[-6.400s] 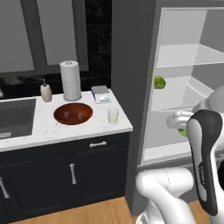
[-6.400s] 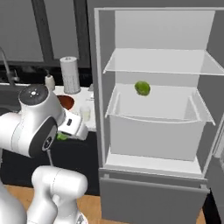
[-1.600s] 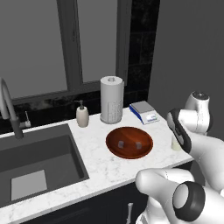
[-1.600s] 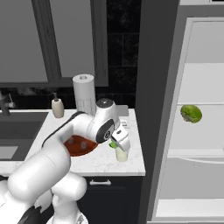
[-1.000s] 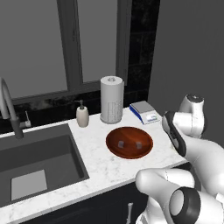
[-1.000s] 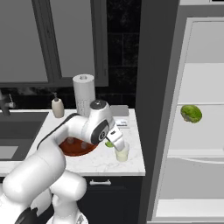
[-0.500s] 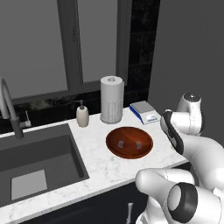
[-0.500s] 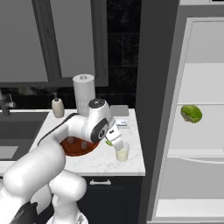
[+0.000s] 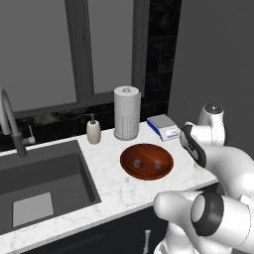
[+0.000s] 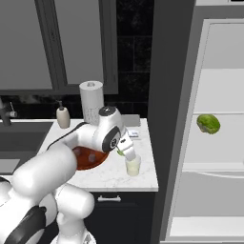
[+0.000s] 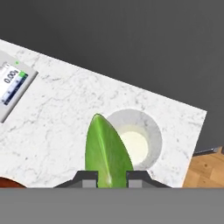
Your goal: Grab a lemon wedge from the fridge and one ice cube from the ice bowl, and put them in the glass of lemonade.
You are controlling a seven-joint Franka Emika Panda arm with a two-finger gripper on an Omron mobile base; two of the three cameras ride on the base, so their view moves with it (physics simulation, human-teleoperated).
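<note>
My gripper [image 11: 111,177] is shut on the lemon wedge [image 11: 107,148], a glossy green slice standing between the fingertips. Just beyond it on the marble counter stands the glass of lemonade [image 11: 133,141], seen from above with pale liquid inside. From the right base camera, the gripper [image 10: 125,151] holds the lemon wedge [image 10: 121,153] just above and left of the glass of lemonade [image 10: 133,165]. The ice bowl [image 9: 147,161], reddish-brown and shallow, lies left of the arm, with faint clear cubes in it. The fridge [image 10: 219,143] stands open at the right.
A green fruit [image 10: 208,123] lies on a fridge shelf. Behind the bowl stand a kitchen scale [image 9: 163,127], a white perforated cylinder [image 9: 127,113] and a soap bottle [image 9: 93,131]. The sink [image 9: 34,183] with its faucet lies left. The counter edge runs just past the glass.
The hand with the wedge has drawn slightly up and to the left from over the glass mouth. The grip stays shut, and the glass and bowl have not moved.
</note>
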